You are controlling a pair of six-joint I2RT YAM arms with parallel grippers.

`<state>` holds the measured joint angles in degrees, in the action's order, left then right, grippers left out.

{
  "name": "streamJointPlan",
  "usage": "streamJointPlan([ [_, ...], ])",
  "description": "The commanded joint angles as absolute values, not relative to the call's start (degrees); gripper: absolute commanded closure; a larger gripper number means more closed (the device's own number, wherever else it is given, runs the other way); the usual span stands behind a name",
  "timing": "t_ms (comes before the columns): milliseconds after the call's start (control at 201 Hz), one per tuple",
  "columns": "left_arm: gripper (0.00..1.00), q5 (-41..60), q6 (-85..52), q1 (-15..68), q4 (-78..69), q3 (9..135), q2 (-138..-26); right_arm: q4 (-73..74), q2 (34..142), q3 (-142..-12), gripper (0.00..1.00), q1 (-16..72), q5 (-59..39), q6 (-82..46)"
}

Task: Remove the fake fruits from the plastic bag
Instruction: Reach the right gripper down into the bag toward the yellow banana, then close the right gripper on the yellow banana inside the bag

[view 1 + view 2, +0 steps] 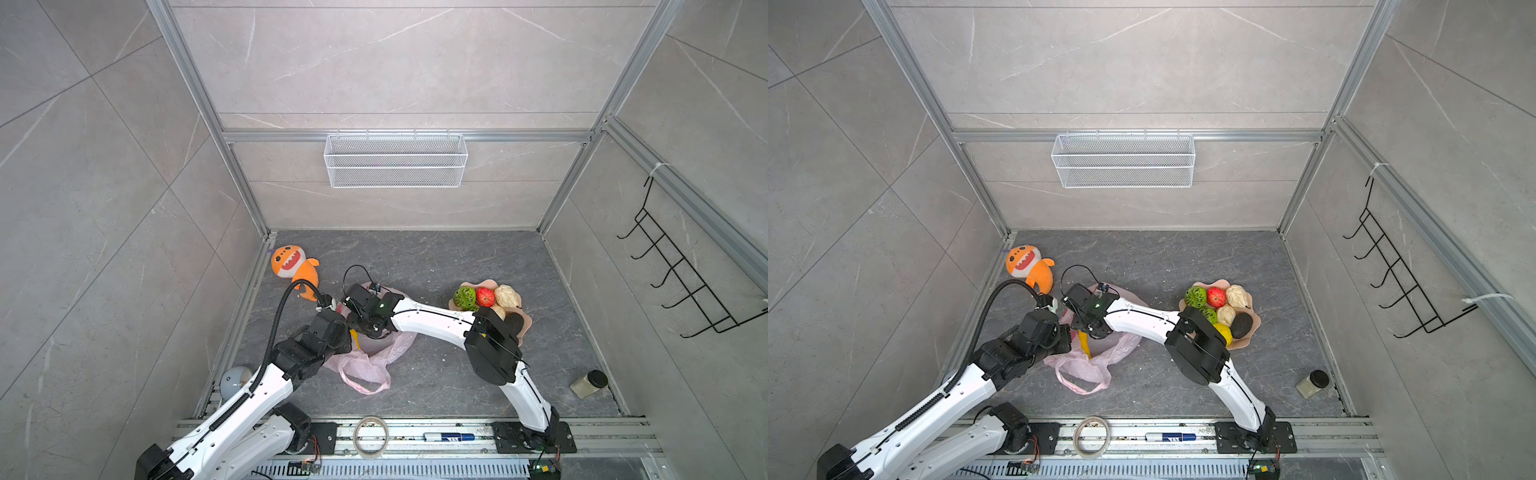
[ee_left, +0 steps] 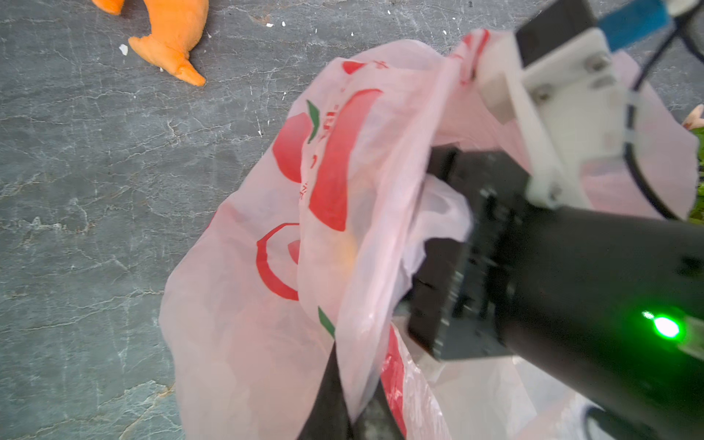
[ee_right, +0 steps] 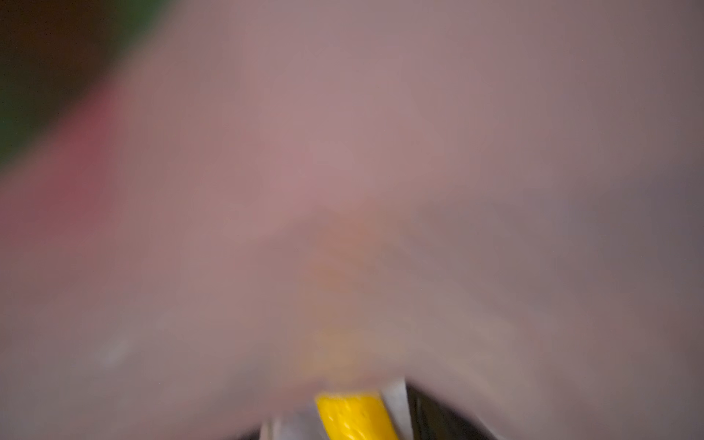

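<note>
Robot arms working a pink plastic bag [image 1: 376,353] on the grey surface [image 1: 436,374]. The left tool [image 2: 344,396] is pinching the bag's rim, jaws together on the film, and holding that side up. The right tool [image 1: 1091,329] is reaching into the mouth and holding its jaws part open around the yellow banana [image 3: 354,419] (bag film is blurring nearly all of that wrist's view). The other fake fruits are sitting in a peach bowl [image 1: 1253,328] well to the right: green bumpy ball [image 1: 1196,296], red apple [image 1: 1216,297], cream pieces [image 1: 1236,296], dark avocado [image 1: 1241,325] and lemon [image 1: 1224,332]. The right arm's elbow is hiding part of them in both top views. An orange plush shark [image 1: 291,266] is lying near the bag, and a lidded jar [image 1: 588,383] is standing well apart.
</note>
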<state>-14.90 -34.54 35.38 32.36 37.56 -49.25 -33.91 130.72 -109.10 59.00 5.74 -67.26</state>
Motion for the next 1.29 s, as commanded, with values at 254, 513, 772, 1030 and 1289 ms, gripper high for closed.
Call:
streamJointPlan([
  [254,1.0,-14.46,-35.59,35.32,27.69,34.54,-45.98,-51.74,142.34,-126.23,0.4,59.28,8.17,-64.37],
  [513,1.0,-14.4,-35.59,35.32,26.52,33.84,-44.44,-59.02,148.63,-134.89,0.46,59.87,8.2,-62.47],
  [772,1.0,-14.46,-35.67,35.3,26.78,33.51,-43.86,-57.85,148.71,-134.29,0.66,59.85,6.94,-61.46],
  [1030,1.0,-15.98,-35.66,35.31,27.7,34.28,-44.34,-52.36,142.08,-131.39,0.73,59.5,3.42,-55.9],
  [1289,1.0,-18.69,-35.91,35.25,30.07,36.4,-45.39,-50.05,135.3,-128.63,0.75,58.3,-0.85,-51.49],
])
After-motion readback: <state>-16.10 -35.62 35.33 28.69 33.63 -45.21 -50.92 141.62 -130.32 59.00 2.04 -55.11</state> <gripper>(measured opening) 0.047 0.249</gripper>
